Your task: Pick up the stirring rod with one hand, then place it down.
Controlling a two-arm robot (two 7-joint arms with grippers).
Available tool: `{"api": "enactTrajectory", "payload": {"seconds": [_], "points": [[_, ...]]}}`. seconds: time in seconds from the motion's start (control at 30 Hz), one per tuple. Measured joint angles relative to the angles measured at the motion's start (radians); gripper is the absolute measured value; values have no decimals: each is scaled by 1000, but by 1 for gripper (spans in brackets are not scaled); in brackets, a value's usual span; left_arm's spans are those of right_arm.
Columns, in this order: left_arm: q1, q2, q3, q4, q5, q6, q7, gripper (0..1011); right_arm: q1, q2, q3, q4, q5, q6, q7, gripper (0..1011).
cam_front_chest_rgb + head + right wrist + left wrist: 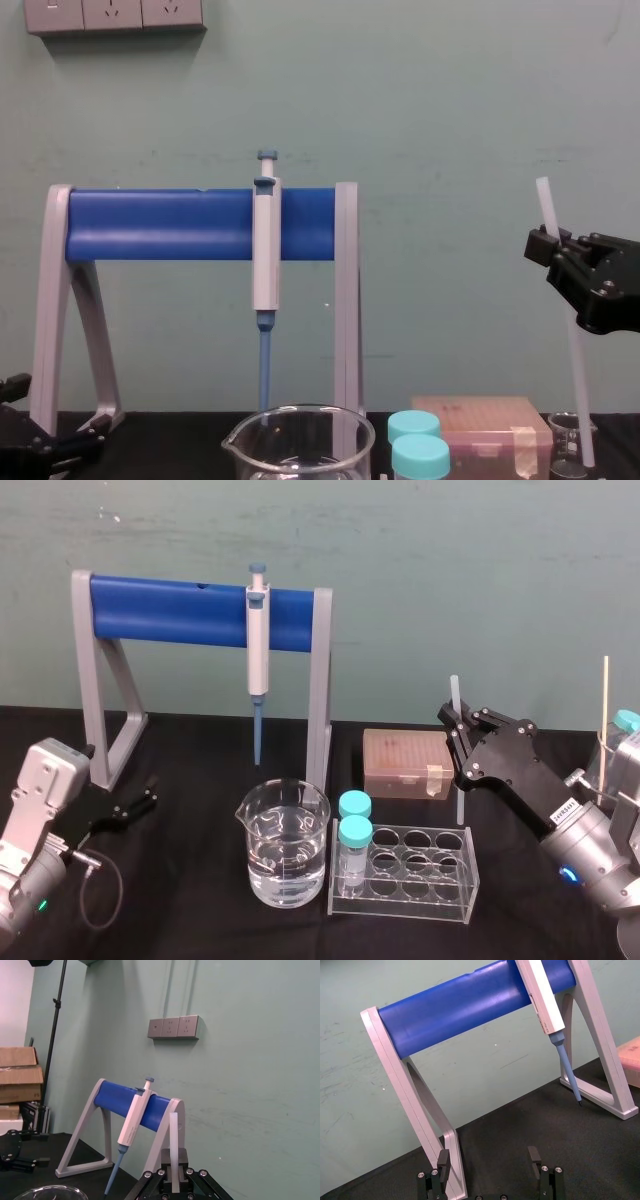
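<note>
The stirring rod [457, 770] is a thin translucent whitish stick standing nearly upright at the right of the table, behind the tube rack. My right gripper [455, 725] is shut on its upper part, and the top of the rod sticks out above the fingers. In the chest view the rod [572, 360] runs down from the right gripper [545, 245] to a small glass beaker [566, 440]; I cannot tell whether its lower end touches anything. The right wrist view shows the rod [173, 1145] rising between the black fingers [183, 1160]. My left gripper [148, 792] rests open at the table's left, and the left wrist view shows that gripper [488, 1157] with nothing in it.
A grey stand with a blue bar [170, 610] holds a white-and-blue pipette [258, 645] at the back. In front are a large beaker of water [284, 845], a clear tube rack [415, 875] with two blue-capped tubes [353, 835], and a pink tip box [405, 763]. A glass with a wooden stick [605, 730] stands far right.
</note>
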State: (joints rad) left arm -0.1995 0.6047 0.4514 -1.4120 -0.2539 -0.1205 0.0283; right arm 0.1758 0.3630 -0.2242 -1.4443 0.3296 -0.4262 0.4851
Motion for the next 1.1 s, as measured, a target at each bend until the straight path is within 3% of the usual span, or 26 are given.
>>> {"api": "enactTrajectory", "payload": {"seconds": [0.8, 1.1], "points": [[0, 0, 0, 0, 0, 0, 0, 1000, -2, 0, 1, -2, 1, 0, 6, 71], [0, 0, 0, 0, 0, 0, 0, 1000, -17, 1, 4, -23, 26, 4, 33, 71]]}}
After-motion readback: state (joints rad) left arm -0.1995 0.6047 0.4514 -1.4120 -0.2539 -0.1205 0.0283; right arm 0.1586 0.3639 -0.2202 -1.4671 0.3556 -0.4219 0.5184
